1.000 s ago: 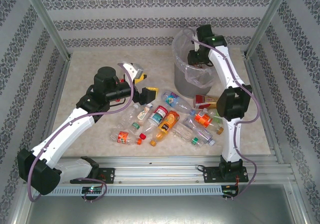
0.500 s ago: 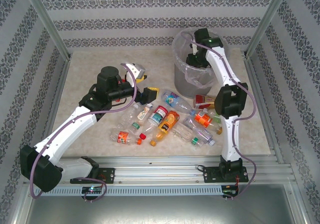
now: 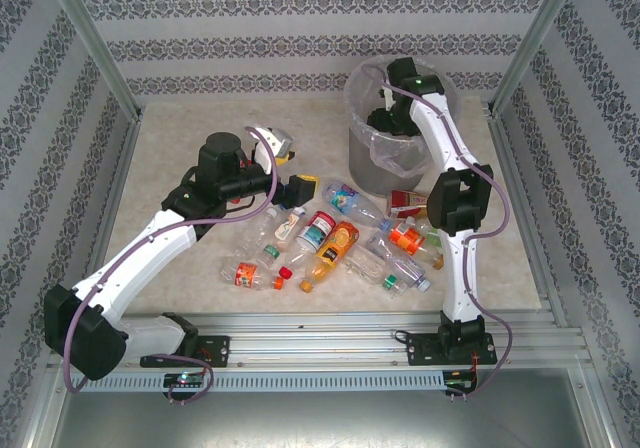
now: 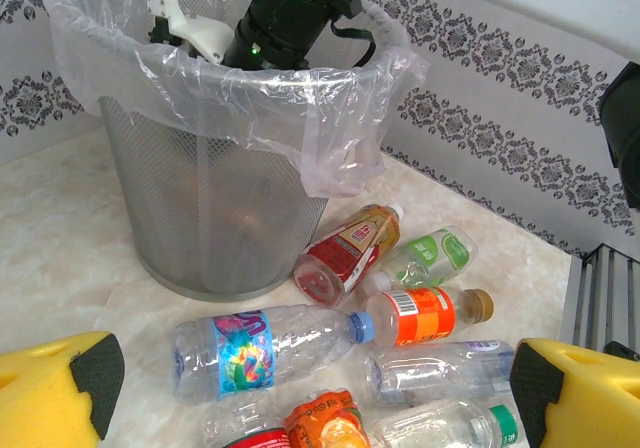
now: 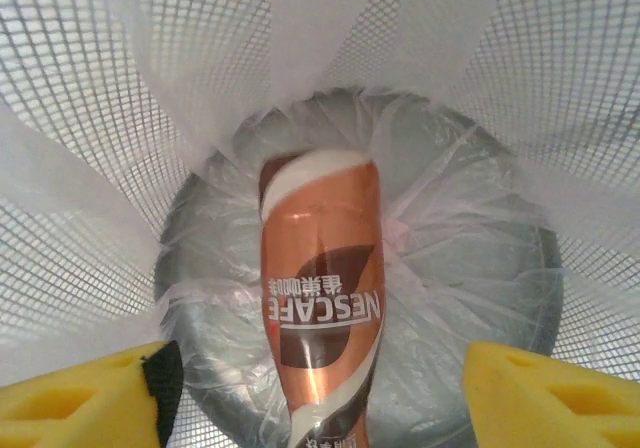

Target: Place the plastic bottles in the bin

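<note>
From the overhead camera, a tall round grey mesh bin [image 3: 362, 158] lined with a clear bag stands at the far right of the pale table [image 3: 180, 138]. The right gripper [image 3: 384, 120] reaches down through its mouth, its fingers too hidden there to judge. A scatter of small clear plastic bottles [image 3: 340, 233] lies on the table in front of the bin, between the two arms. The left gripper [image 3: 292, 168] hangs over the far-left edge of that scatter, spread wide with nothing in it. In the left wrist camera its yellow pads [image 4: 60, 388] sit at the two lower corners, far apart. Beyond them lie a blue-capped bottle with a rainbow label [image 4: 265, 343], an orange-labelled bottle with a brown cap [image 4: 430, 313], a red-labelled bottle [image 4: 345, 253] close to the bin's foot and a green-labelled bottle [image 4: 435, 258] just beside it. The right wrist camera looks straight down inside the bin — a brown-and-white coffee bottle [image 5: 320, 298] shows against the bag-lined bottom, between that gripper's spread yellow fingertips [image 5: 80, 403], which stand clear of it on both sides.
</note>
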{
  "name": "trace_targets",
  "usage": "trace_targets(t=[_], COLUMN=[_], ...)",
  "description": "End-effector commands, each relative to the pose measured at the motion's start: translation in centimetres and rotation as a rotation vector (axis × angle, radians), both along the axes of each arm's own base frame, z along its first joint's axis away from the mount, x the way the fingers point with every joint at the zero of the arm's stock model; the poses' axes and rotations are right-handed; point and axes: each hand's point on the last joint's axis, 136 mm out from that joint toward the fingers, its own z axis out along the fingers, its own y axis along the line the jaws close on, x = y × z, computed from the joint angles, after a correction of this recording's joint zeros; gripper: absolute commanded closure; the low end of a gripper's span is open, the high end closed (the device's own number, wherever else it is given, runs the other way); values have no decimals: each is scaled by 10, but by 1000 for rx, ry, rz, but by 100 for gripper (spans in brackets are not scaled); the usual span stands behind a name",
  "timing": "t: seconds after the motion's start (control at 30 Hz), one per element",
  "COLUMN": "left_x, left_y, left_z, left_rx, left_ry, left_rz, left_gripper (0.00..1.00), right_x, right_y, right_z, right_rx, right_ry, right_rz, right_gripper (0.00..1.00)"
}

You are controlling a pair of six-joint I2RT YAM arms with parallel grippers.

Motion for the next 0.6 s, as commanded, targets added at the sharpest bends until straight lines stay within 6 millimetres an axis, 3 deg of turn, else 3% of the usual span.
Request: trace_targets(t=[0.0, 0.57], left_x=[-7, -14], left_y=[-5, -5], left_z=[-3, 6], left_rx=[19, 19], left_ry=[-10, -40], left_rz=[-29, -22], left_gripper=[0, 0], right_x=[-4, -31], right_y=[-6, -5], right_z=[21, 125], right_rx=[9, 62], right_ry=[-21, -230], right_rz=[-17, -1], right_gripper=[24, 24])
